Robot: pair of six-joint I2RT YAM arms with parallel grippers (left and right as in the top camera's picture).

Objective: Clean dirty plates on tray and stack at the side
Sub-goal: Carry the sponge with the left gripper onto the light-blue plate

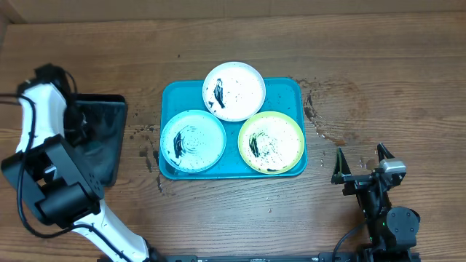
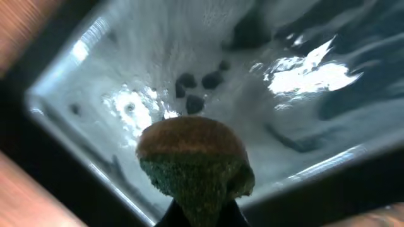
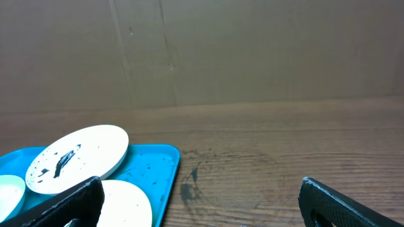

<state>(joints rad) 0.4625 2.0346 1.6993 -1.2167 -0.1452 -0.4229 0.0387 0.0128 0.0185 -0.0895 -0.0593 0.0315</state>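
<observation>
Three smeared plates lie on the turquoise tray (image 1: 288, 91): white-rimmed (image 1: 234, 90) at the back, light blue (image 1: 193, 140) front left, yellow-green (image 1: 271, 143) front right. My left gripper (image 1: 76, 120) hangs over the black tray, left of the turquoise tray. In the left wrist view it (image 2: 202, 217) is shut on a brown and green sponge (image 2: 196, 164). My right gripper (image 1: 362, 164) is open and empty, right of the tray. The right wrist view shows its open jaws (image 3: 202, 214), the white plate (image 3: 77, 157), the yellow-green plate (image 3: 126, 202) and the tray corner (image 3: 158, 167).
A smaller black tray (image 1: 109, 156) stands at the left; its wet, shiny inside (image 2: 303, 126) holds a few dark specks (image 2: 202, 85). Dark smudges mark the wood right of the turquoise tray (image 1: 320, 120). A cardboard wall (image 3: 252, 50) closes the far side.
</observation>
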